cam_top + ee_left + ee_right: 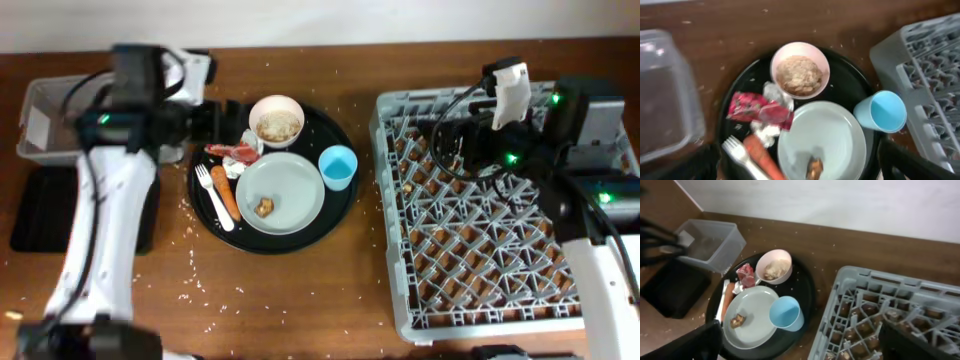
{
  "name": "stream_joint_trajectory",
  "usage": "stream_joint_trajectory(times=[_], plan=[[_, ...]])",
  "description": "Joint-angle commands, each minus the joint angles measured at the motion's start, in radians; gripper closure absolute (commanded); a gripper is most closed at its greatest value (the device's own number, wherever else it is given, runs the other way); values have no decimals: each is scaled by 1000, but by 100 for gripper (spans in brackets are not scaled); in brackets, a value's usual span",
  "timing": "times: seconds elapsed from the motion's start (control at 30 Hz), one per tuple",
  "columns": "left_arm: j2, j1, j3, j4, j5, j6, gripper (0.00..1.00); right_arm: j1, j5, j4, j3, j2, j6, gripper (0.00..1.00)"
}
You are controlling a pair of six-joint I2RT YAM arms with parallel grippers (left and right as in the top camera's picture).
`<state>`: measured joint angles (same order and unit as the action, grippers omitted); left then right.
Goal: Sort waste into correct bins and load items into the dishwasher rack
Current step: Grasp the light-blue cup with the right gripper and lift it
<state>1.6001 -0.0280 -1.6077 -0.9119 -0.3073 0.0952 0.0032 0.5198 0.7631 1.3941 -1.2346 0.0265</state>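
On a round black tray (pixel 330 215) sit a white bowl (pixel 277 121) of rice, a light blue cup (pixel 338 167), a grey-green plate (pixel 285 185) with a brown scrap (pixel 264 207), a white fork (pixel 213 195), an orange carrot piece (pixel 226 193), a red wrapper (pixel 222 152) and a white napkin (pixel 247 147). My left gripper (pixel 218 118) is open and empty above the tray's left rear. My right gripper (pixel 448 135) is open and empty above the grey rack (pixel 480 260).
A clear tub (pixel 45 120) stands at the far left, with a shallow black tray (pixel 40 210) in front of it. Rice grains are scattered on the brown table around the round tray. The rack fills the right side.
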Motion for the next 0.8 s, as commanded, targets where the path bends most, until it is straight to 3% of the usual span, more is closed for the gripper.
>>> stream_joint_trajectory(times=[0.0, 0.03, 0.1, 0.2, 0.23, 0.27, 0.33, 0.4, 0.43, 0.5, 0.53, 0.57, 0.6, 0.67, 0.7, 0.77], plan=[[356, -119, -31, 53, -261, 112, 5, -3, 56, 9, 19, -78, -1, 1], [378, -144, -31, 84, -237, 112, 7, -3, 56, 11, 19, -80, -1, 1], [385, -284, -31, 133, 47, 112, 7, -3, 56, 16, 18, -81, -1, 1], [386, -404, -31, 179, 159, 86, 11, -3, 50, 53, 18, -81, -1, 1], [416, -413, -31, 179, 209, 40, 25, -3, 45, 65, 18, -81, -1, 0], [444, -413, -31, 179, 211, 22, 34, -3, 45, 64, 18, -81, 0, 0], [453, -428, -31, 179, 207, 21, 65, -4, 39, 64, 18, -81, 3, 0], [472, -442, -30, 186, 207, 21, 81, -3, 18, 72, 18, -81, 3, 0], [487, -441, -30, 190, 207, 11, 99, -4, 18, 88, 18, -81, 3, 3], [485, -425, -96, 119, 61, -6, 99, -4, 19, 90, 18, -81, 2, 6], [484, -298, -406, -192, -120, -19, 99, -3, 33, 80, 18, -81, -10, 7], [484, -141, -559, -298, -478, -19, 99, -3, 79, 31, 18, -81, -19, 9], [488, -29, -563, -298, -795, -19, 99, -3, 79, -5, 18, -83, -36, 9], [489, 62, -562, -297, -1114, -18, 100, 13, 201, -132, 18, -142, -90, 9], [490, 63, -562, -300, -1267, 27, 99, 87, 410, -356, 18, -275, -153, 9], [492, 32, -562, -301, -1228, 34, 99, 197, 533, -778, 18, -438, -344, 8]])
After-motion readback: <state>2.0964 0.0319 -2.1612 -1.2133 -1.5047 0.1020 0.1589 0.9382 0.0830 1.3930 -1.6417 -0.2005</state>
